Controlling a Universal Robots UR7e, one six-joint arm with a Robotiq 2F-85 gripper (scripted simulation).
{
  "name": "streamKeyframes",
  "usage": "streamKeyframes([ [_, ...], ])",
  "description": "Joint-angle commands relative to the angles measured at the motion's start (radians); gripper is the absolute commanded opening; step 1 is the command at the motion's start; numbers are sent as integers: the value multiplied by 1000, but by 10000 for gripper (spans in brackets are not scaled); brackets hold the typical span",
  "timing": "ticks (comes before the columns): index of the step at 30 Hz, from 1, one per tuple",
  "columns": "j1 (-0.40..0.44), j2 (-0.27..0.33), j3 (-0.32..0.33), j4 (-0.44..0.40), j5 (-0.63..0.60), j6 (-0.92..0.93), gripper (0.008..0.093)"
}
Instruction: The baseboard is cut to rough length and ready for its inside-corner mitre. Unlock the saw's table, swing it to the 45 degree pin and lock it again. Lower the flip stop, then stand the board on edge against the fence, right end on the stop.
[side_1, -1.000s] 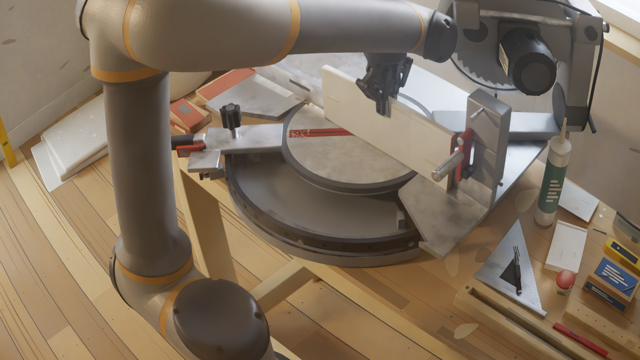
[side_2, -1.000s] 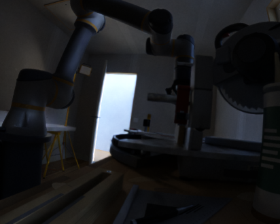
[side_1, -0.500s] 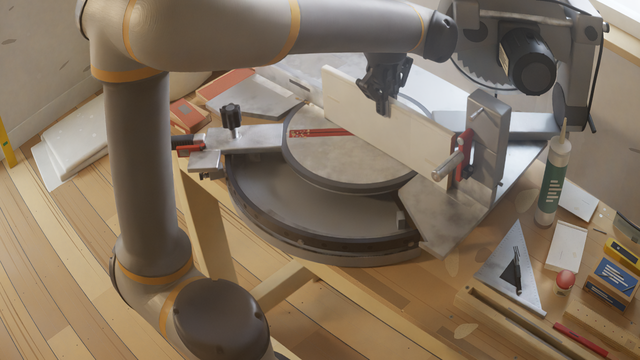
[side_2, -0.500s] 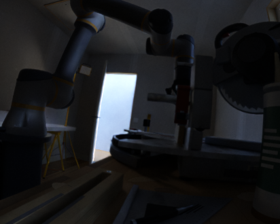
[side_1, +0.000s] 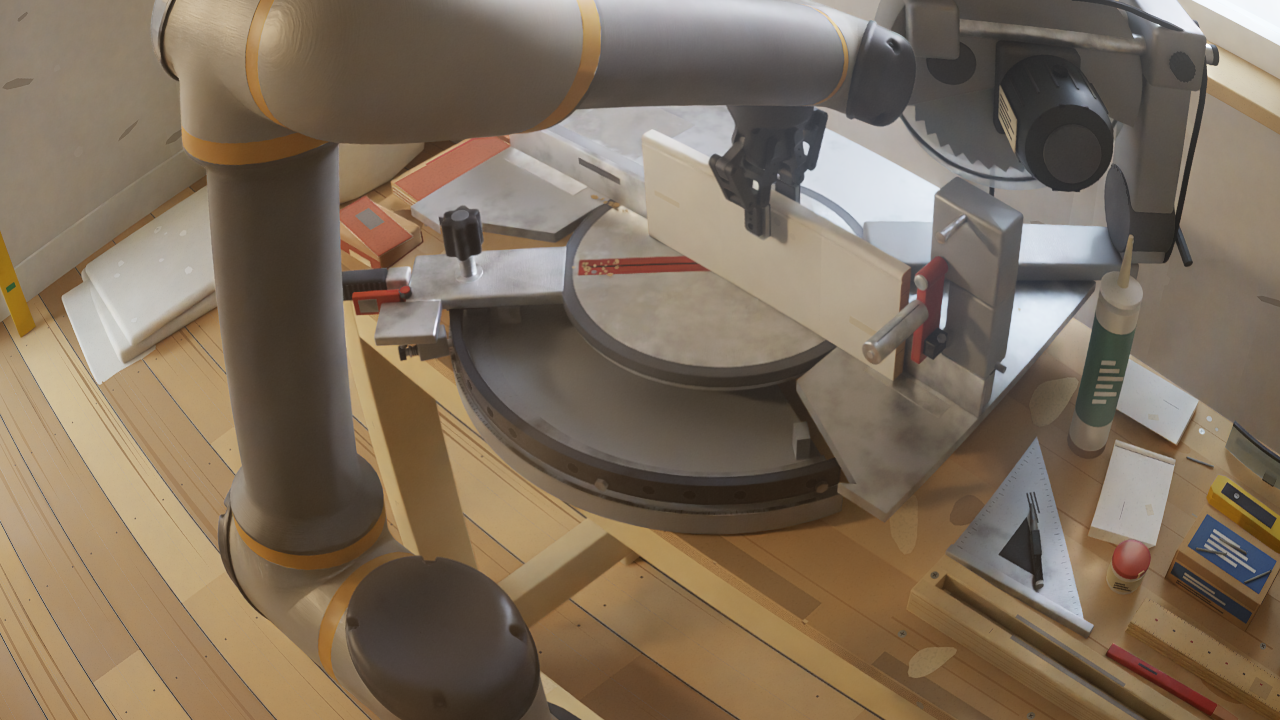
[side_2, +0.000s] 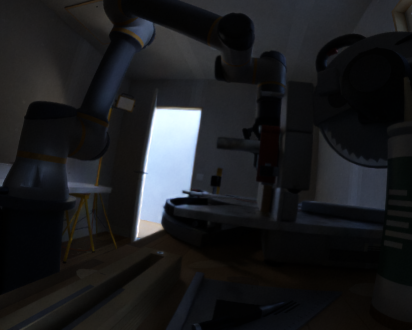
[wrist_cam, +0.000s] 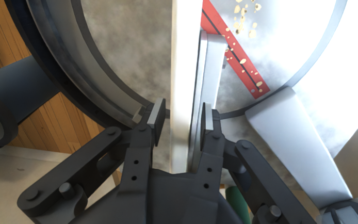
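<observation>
On the mitre saw's round table (side_1: 689, 313) the pale baseboard (side_1: 774, 242) stands on edge against the fence (wrist_cam: 208, 79), its right end at the red flip stop (side_1: 929, 309), which hangs down beside the fence post. The table's arm with the black lock knob (side_1: 462, 235) and red-tipped handle (side_1: 376, 291) points left, and the red kerf insert (side_1: 640, 265) runs toward it. My gripper (side_1: 765, 215) (wrist_cam: 182, 121) sits over the board's top edge near its middle. It is open, straddling the board and fence without holding either.
The saw head with blade and motor (side_1: 1047, 116) is raised at the upper right. A caulk tube (side_1: 1105, 367) stands right of the saw base, with a speed square (side_1: 1025, 537), small boxes and pads on the bench. Red boxes and a grey metal plate lie behind the table arm.
</observation>
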Motion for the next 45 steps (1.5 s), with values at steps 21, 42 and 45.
streamKeyframes([
  [21, 0, -8, -12, 19, 0, 0, 480],
  [42, 0, -53, -101, 153, 0, 0, 480],
  [45, 0, -53, -102, 155, 0, 0, 480],
])
